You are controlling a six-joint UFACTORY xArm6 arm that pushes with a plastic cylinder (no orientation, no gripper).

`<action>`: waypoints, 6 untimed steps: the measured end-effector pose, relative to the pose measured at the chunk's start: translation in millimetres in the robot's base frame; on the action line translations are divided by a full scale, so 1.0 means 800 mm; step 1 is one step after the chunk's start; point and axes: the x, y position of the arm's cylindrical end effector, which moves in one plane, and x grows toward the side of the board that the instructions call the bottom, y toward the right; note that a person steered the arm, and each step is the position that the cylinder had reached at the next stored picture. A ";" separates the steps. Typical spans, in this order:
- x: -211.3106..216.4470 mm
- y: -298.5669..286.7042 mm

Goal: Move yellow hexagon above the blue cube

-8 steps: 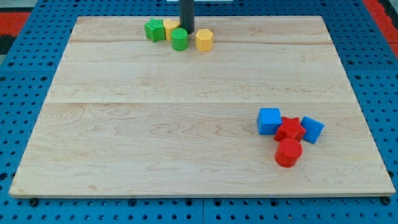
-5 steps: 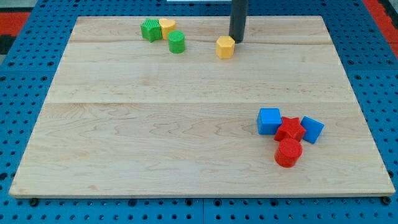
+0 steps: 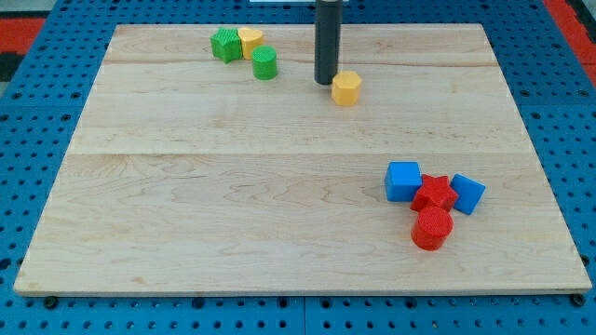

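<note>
The yellow hexagon [image 3: 346, 88] lies on the wooden board near the view's top, a little right of centre. My tip [image 3: 325, 82] stands just to its left, touching or almost touching it. The blue cube [image 3: 403, 180] sits at the lower right, well below and to the right of the hexagon. It touches a red star [image 3: 435, 194].
A second blue block [image 3: 467, 194] and a red cylinder [image 3: 432, 228] crowd the red star. At the top left sit a green block [image 3: 225, 45], a yellow heart-like block [image 3: 250, 39] and a green cylinder [image 3: 265, 62]. The board's edge [image 3: 298, 290] borders blue pegboard.
The yellow hexagon has slid right and down, away from the green and yellow group. My tip went to its right, then came back to its left side.
</note>
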 end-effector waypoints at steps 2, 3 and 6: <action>-0.011 0.033; 0.011 0.037; 0.045 0.115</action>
